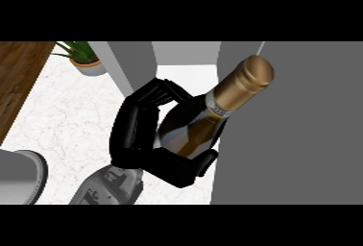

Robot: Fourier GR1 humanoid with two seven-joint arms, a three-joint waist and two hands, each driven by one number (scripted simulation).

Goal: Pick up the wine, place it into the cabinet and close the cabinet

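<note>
head view: hand (145, 132) has its fingers (164, 92) clamped round the wine bottle (200, 126), tilted with its gold neck far-right against the grey cabinet door (297, 134), risk being the neck catches the door edge and the bottle twists out over the desk (67, 115).

Hand (142, 129): black, palm upright, fingers (164, 91) curled over top, thumb wrapped below, clamped on bottle (202, 125). Grey forearm (106, 187) enters from lower edge. Which arm: unclear.

Wine bottle (205, 115) in robot hand (142, 129) — cabinet (297, 134) just right.
</note>
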